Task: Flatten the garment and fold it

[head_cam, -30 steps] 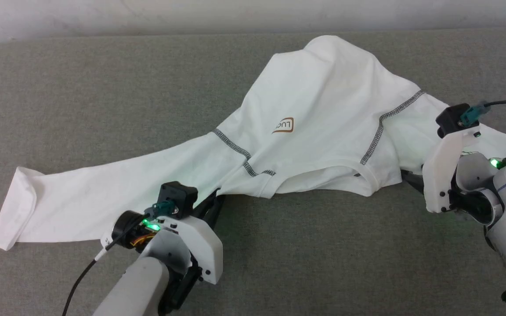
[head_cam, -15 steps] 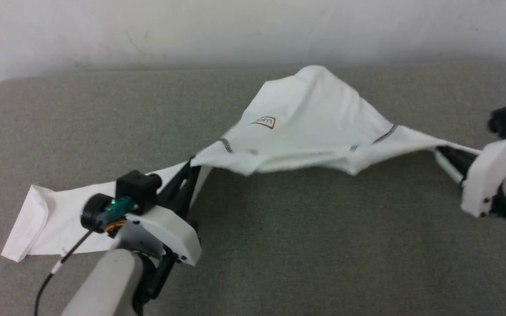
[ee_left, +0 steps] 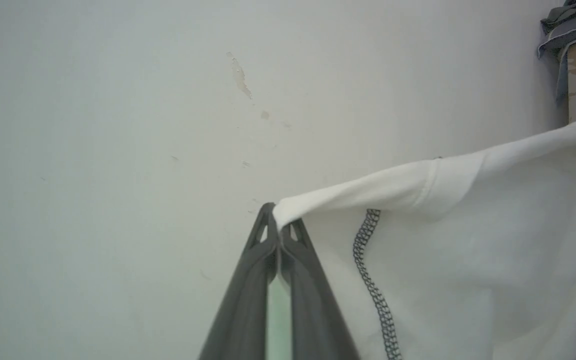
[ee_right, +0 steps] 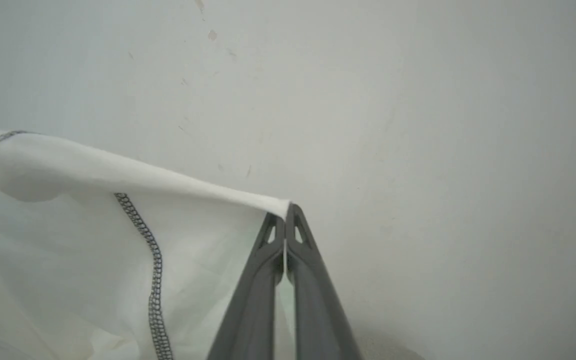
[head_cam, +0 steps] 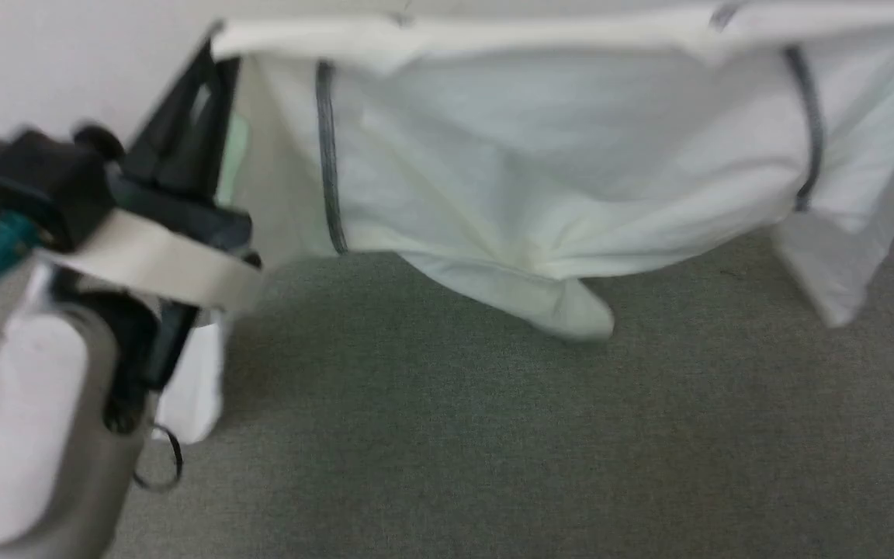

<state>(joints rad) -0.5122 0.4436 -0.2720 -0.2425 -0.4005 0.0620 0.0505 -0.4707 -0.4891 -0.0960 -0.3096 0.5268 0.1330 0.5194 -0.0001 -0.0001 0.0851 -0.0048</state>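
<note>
Well, the left pincer is clamped on one top corner of the shirt and the right pincer on the other. It hangs stretched left to right between them above the grey bench, and I cannot tell whether its lowest fold touches. By my reckoning flattening is only under way, with the lay-down and every fold left to do; I can read no writing on it, just dark zigzag seams.
</note>
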